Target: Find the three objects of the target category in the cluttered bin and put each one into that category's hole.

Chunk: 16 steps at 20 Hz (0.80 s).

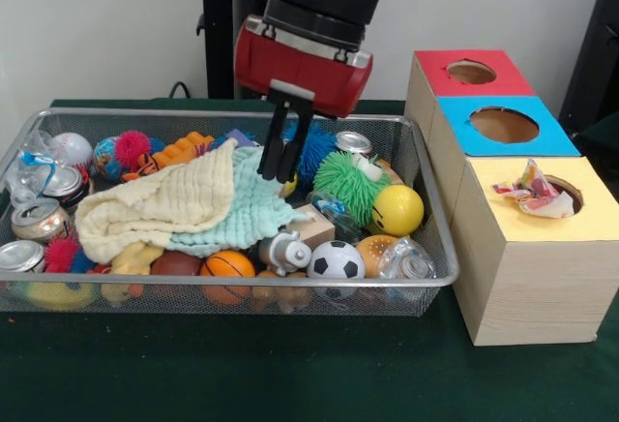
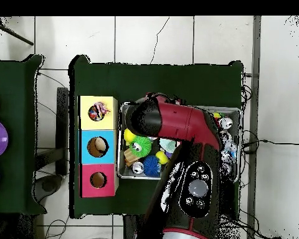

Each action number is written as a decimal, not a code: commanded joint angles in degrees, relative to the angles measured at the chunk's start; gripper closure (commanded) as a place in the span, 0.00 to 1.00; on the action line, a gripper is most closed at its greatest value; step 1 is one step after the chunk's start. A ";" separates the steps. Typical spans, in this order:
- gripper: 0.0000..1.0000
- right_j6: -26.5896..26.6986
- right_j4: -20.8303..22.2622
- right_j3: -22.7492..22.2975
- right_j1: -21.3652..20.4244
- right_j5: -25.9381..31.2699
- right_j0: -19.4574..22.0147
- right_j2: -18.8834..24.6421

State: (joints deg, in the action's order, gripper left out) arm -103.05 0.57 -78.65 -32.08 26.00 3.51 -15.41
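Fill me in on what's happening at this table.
The gripper hangs over the middle of the wire bin, its fingers close together just above a mint cloth, holding nothing visible. A polka-dot cloth sits stuffed in the yellow box's hole, partly sticking out. The blue and red boxes' holes look empty.

A polka-dotted white cloth (image 1: 530, 195) lies in the yellow-topped box's hole (image 1: 556, 193); neighbouring tops are blue (image 1: 503, 127) and red (image 1: 471, 73).

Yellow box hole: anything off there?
Yes. A polka-dot cloth sits bunched in the yellow box's hole, partly sticking out above the top rather than dropped through. The blue box's hole and red box's hole look clear.
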 commanded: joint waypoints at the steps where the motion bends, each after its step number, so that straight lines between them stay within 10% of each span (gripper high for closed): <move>1: 1.00 -0.81 3.29 -8.61 -0.07 -1.49 2.22 7.23; 16: 1.00 -2.00 7.98 -8.16 -1.79 -2.25 2.86 4.84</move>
State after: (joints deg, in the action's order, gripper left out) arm -103.05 5.15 -80.89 -33.17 26.00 4.58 -14.24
